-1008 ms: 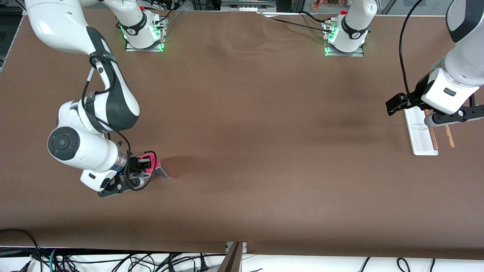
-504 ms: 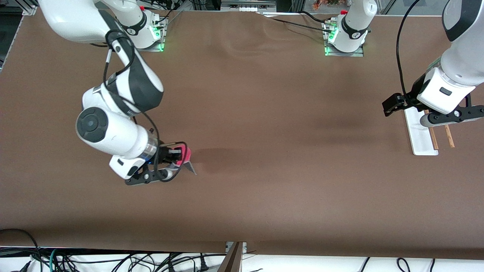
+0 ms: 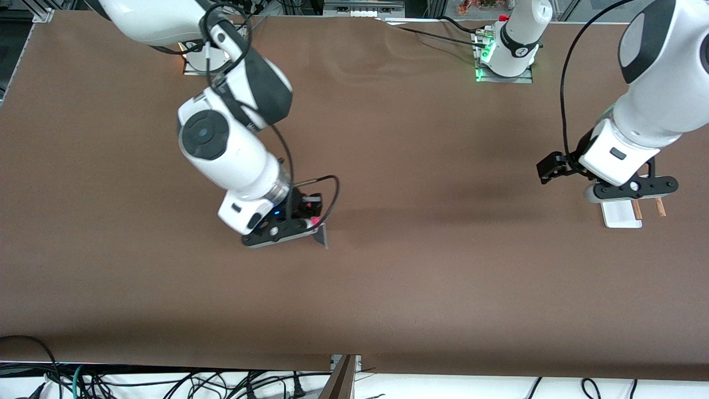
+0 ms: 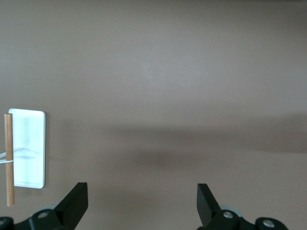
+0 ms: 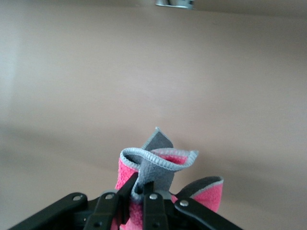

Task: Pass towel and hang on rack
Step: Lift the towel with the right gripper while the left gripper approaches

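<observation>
My right gripper [image 3: 311,221] is shut on the towel [image 3: 321,235], a pink-red cloth with grey edging, and holds it above the brown table, over its middle toward the right arm's end. In the right wrist view the towel [image 5: 163,170] bunches up between the closed fingers of my right gripper [image 5: 144,187]. The rack [image 3: 620,213] has a white base and two brown rods and stands at the left arm's end; my left arm covers most of it. My left gripper [image 3: 551,169] is open and empty, over the table beside the rack. The left wrist view shows the rack [image 4: 26,148] beside my left gripper [image 4: 142,203].
The brown table cloth [image 3: 421,277] covers the whole table. The two arm bases [image 3: 507,55] stand along the edge farthest from the front camera. Cables [image 3: 166,382] lie below the table's near edge.
My right gripper has carried the towel up off the table and toward the middle. My left gripper has shifted a little away from the rack, toward the middle.
</observation>
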